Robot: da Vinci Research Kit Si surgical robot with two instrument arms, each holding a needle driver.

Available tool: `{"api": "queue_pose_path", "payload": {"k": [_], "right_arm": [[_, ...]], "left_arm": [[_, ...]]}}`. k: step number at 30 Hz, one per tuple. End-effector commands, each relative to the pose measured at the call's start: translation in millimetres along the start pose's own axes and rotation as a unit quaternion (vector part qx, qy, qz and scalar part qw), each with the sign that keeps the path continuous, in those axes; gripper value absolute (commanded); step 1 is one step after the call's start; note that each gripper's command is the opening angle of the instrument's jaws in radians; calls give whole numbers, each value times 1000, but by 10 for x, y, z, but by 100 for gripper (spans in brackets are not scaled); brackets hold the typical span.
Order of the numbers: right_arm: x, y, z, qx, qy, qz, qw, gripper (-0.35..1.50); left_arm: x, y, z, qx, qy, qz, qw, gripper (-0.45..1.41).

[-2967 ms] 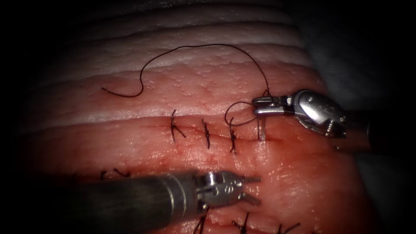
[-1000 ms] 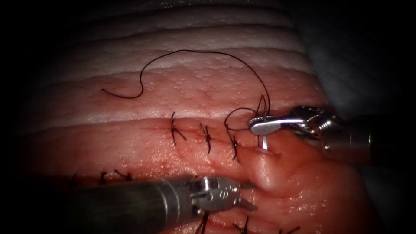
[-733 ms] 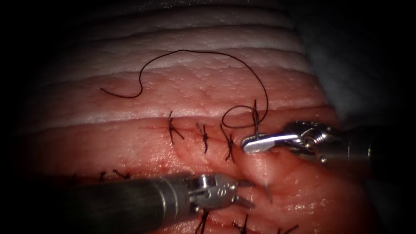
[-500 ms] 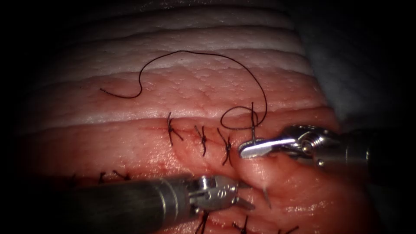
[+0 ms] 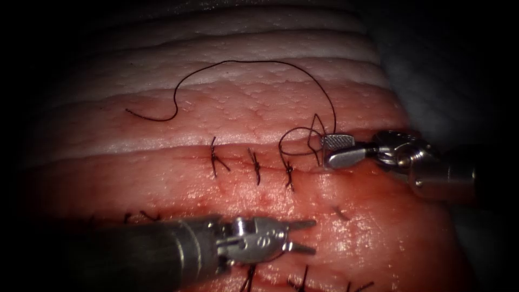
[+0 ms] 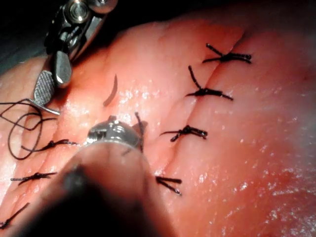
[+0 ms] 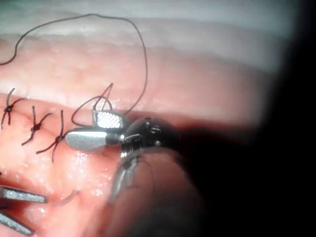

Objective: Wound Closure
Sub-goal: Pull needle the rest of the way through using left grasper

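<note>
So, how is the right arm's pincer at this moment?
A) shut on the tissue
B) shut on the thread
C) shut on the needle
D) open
D: the right pincer has its jaws spread apart beside the cut, with the ridged inner face of one jaw showing.

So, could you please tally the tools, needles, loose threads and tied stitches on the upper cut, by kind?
Tools: 2, left tool and right tool, both open, holding nothing.
Needle: 1, in the tissue, tip out below the cut.
Loose thread: 1.
Tied stitches: 3.
Total: 7.
</note>
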Motion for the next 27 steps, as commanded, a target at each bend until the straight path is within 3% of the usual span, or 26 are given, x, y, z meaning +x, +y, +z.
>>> {"api": "queue_pose_path", "payload": {"k": [1, 7, 16, 18, 19, 22, 27], "right_arm": [[1, 12, -8, -17, -16, -4, 1000, 126], [-2, 22, -41, -44, -16, -9, 999, 131], [-10, 24, -51, -52, -9, -11, 999, 131], [-16, 24, -48, -53, -7, -14, 998, 131], [-19, 23, -45, -51, -2, -14, 999, 138], [-20, 23, -45, -41, 15, -13, 999, 140], [-23, 18, -47, -22, 12, -63, 998, 115]], "left_arm": [[0, -3, 9, 2, 4, 2, 1000, 20], [19, -16, 20, 33, 33, 24, 999, 22], [20, -23, 44, 29, 42, 24, 998, 24], [15, -27, 50, 31, 42, 25, 998, 5], [10, -28, 53, 32, 42, 27, 998, -37], [4, -27, 55, 19, 49, 28, 998, -45], [7, -25, 49, -23, 87, -34, 995, -45]]}}
